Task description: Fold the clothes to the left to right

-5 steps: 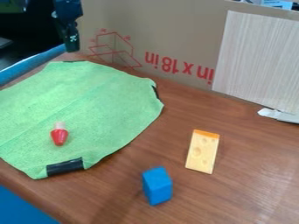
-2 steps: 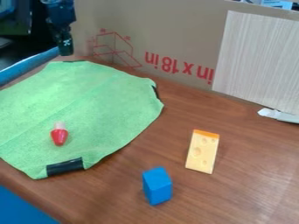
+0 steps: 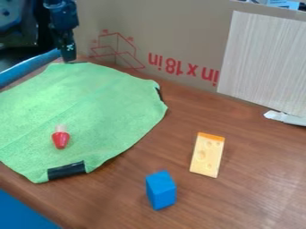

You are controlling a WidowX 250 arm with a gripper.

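Green fabric cloth [image 3: 101, 103] spread flat on brown wooden table [image 3: 251, 192], red pale-tipped toy [image 3: 60, 139] on top. Black robot gripper [image 3: 69, 57] at cloth's far edge, presumably placed for grasping there. Jaw state: cannot tell.

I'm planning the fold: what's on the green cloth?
The cloth has a red toy with a pale end, and black strips at its edges. Beneath the toy is hidden.

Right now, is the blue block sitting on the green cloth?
No, the block stands on the bare brown table, to the right of the cloth in the camera view.
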